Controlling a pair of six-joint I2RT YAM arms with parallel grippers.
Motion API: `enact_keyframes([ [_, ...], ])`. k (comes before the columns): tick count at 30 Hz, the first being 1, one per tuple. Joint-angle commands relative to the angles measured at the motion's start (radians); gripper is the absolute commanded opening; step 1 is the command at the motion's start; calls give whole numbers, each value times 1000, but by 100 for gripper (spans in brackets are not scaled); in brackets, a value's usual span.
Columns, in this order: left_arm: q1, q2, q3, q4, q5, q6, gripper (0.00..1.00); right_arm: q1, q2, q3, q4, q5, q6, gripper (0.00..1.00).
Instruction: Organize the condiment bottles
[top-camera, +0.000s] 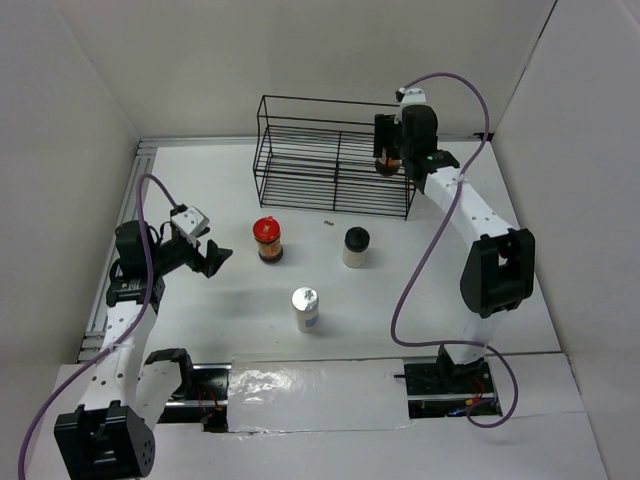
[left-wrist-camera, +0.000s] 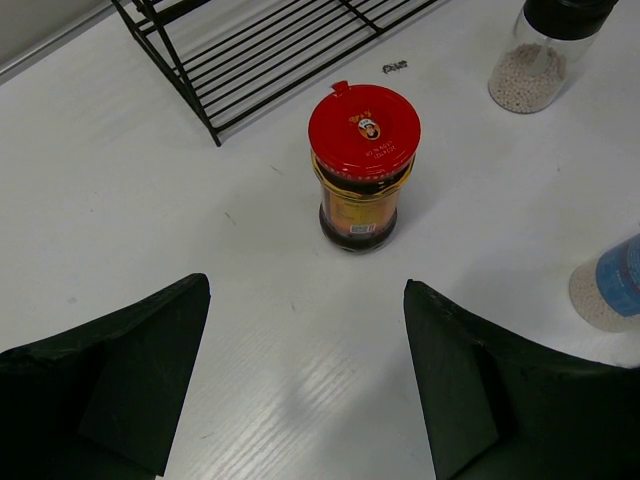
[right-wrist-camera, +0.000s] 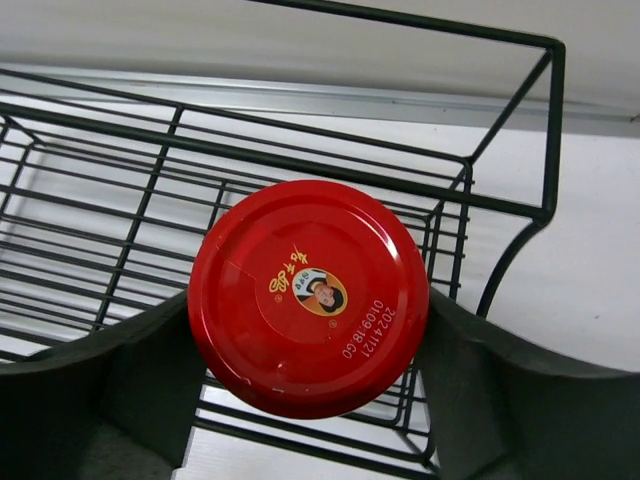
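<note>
A dark brown jar with a red lid (top-camera: 268, 240) stands on the table; in the left wrist view (left-wrist-camera: 364, 165) it is upright just ahead of my left gripper (left-wrist-camera: 305, 380). That gripper (top-camera: 207, 256) is open and empty, left of the jar. My right gripper (top-camera: 388, 150) is open around a second red-lidded jar (right-wrist-camera: 308, 295), its fingers on both sides, over the right end of the black wire rack (top-camera: 335, 155). I cannot tell whether it rests on the shelf. A white black-capped bottle (top-camera: 356, 247) and a white blue-labelled silver-capped bottle (top-camera: 305, 309) stand on the table.
The rack's wires (right-wrist-camera: 300, 160) lie under and around the jar at the right gripper. A tiny dark speck (top-camera: 328, 223) lies in front of the rack. White walls close in the table on three sides. The black-capped bottle (left-wrist-camera: 545, 50) and the blue-labelled one (left-wrist-camera: 610, 285) stand right of the left gripper.
</note>
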Motion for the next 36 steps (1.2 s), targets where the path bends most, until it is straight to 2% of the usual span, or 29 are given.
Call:
enact_keyframes([
  [1,-3,-16,-4,23,26,-17,91,-13,-65,-15,62,-6,-3,90],
  [2,-4,-16,-4,20,23,-17,91,-10,-68,-4,51,-9,-13,100],
  [14,-3,-25,3,23,35,-16,91,-2,-235,74,-47,21,-128,100],
  [17,-3,-39,7,13,28,-11,91,-7,-335,52,-75,-34,-160,100],
  [18,-3,-44,9,10,26,-10,91,-7,-363,35,-77,-67,-178,96],
  [19,-6,-47,7,7,23,-11,91,-7,-419,-14,-77,-109,-194,75],
  [20,-3,-50,7,7,23,-14,91,2,-442,-39,-78,-151,-207,1],
  [22,-3,-62,4,3,14,-22,91,25,-481,-86,-96,-266,-185,0],
  [23,-3,-67,4,-2,9,-30,91,50,-490,-93,-154,-322,-189,0],
  [24,-3,-70,4,-5,3,-34,91,70,-486,-96,-191,-463,-203,15],
  [25,-3,-74,6,-13,-4,-36,91,94,-478,-97,-271,-531,-218,68],
  [26,-3,-77,7,-17,-26,-39,91,161,-449,-97,-308,-586,-236,92],
  [27,-3,-87,9,-20,-40,-39,91,200,-438,-102,-345,-623,-244,100],
  [28,-3,-94,10,-37,-47,-34,91,241,-427,-110,-391,-613,-247,100],
  [32,-6,-145,6,-78,-112,-20,91,462,-453,-192,-403,-547,-249,100],
  [36,-6,-191,1,-115,-124,-19,92,585,-454,-243,-423,-507,-241,100],
])
